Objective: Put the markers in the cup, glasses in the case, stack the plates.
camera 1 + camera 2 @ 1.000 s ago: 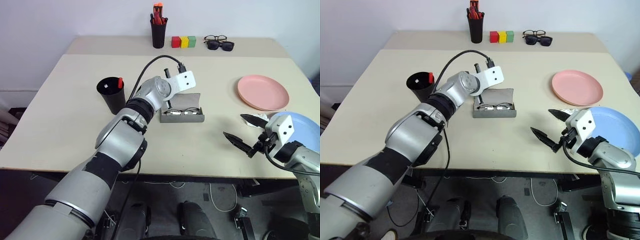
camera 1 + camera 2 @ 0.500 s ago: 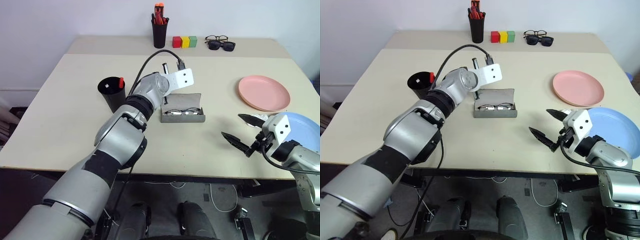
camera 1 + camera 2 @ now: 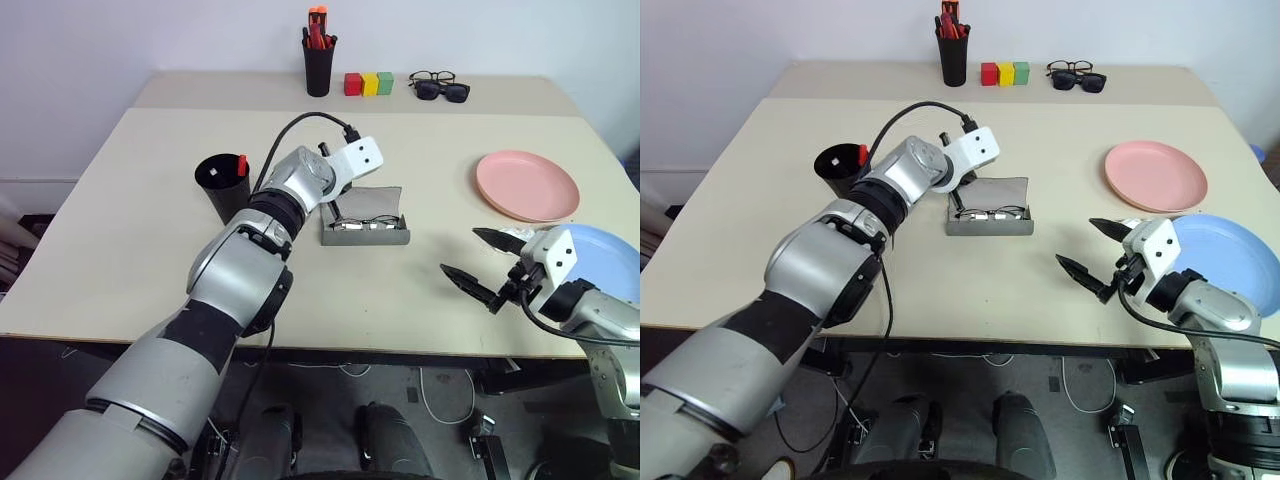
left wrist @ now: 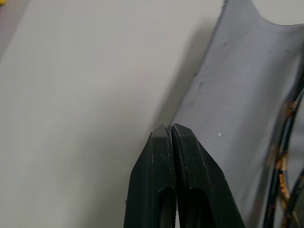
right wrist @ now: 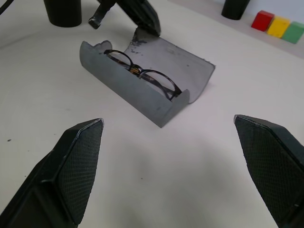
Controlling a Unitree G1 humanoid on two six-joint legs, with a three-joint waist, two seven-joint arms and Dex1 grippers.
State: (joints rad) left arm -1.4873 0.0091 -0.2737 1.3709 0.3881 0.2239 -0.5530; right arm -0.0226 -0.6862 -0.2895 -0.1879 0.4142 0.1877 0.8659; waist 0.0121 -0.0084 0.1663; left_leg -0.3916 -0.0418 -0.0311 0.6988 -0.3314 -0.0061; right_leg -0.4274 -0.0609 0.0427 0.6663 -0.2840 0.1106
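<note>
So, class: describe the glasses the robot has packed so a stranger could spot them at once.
Start at the table. At its middle lies an open grey case; the glasses sit inside. The other two pairs lie bare at the far edge.

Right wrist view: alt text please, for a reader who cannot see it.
An open grey case lies on a pale table with the black-rimmed glasses inside, while the left gripper, shut, touches the edge of its open lid. The right gripper is open, its two black fingers framing the view; red, yellow and green blocks sit behind.
</note>
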